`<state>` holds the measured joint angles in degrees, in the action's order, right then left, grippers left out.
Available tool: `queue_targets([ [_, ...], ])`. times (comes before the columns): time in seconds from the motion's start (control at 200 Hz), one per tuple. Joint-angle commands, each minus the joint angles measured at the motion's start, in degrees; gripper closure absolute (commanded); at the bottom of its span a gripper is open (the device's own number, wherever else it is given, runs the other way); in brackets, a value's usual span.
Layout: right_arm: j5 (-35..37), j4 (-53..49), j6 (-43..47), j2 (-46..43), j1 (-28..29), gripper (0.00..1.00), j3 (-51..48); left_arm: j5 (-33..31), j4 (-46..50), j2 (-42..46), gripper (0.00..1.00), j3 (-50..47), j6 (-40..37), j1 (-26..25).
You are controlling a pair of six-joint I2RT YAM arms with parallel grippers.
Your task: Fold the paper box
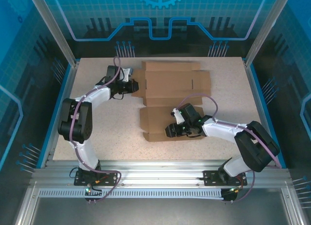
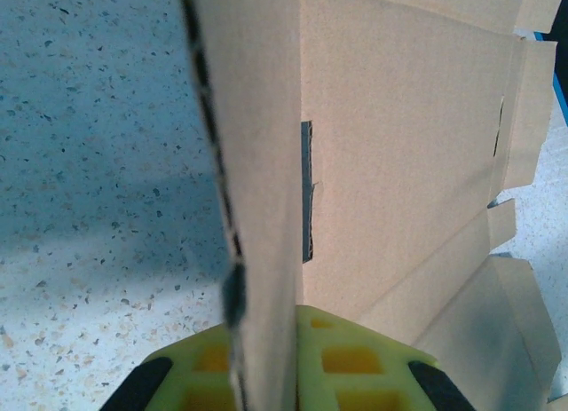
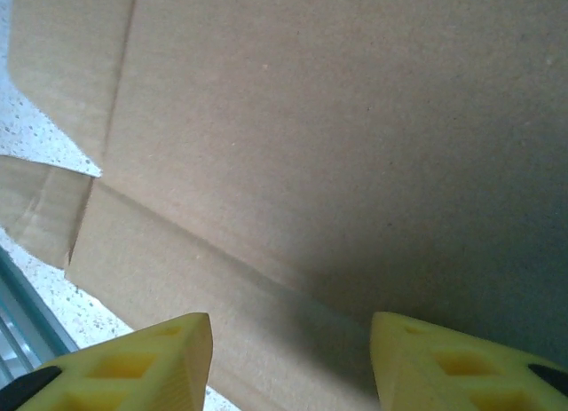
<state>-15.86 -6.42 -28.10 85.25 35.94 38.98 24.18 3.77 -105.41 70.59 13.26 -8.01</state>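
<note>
— Two arms; where's the paper box point(image 1: 170, 81)?
— Mostly flat on the surface point(image 1: 233, 84). Left jaws pinch its raised side flap; right jaws hang spread over its near panel.

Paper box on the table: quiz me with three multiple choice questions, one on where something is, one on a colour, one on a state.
1. Where does the left claw grip the paper box? A near edge; B left edge; C right edge.
2. What colour are the claw fingers? A yellow; B red; C white.
3. How is the right claw? A shut tight; B holding a pen; C open over the box.
Answers: B, the left wrist view shows a raised flap pinched at the sheet's left side; A, both wrist views show yellow; C, its fingers stand apart with nothing between.
</note>
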Motion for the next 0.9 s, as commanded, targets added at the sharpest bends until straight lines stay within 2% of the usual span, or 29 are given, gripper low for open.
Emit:
queue_targets([
  [0.0,2.1,1.3,-2.1,1.6,1.1,0.53,0.3,-1.0,-4.9,3.4,0.90,-2.4,0.1,-0.8],
  [0.53,5.3,2.7,-5.5,5.7,1.3,0.73,1.3,-5.2,-8.0,9.3,0.90,-10.6,-0.6,-3.0],
  [0.896,5.6,4.3,-6.9,7.2,1.3,0.80,1.6,-8.6,-7.5,12.9,0.90,-15.2,-2.1,-4.7],
])
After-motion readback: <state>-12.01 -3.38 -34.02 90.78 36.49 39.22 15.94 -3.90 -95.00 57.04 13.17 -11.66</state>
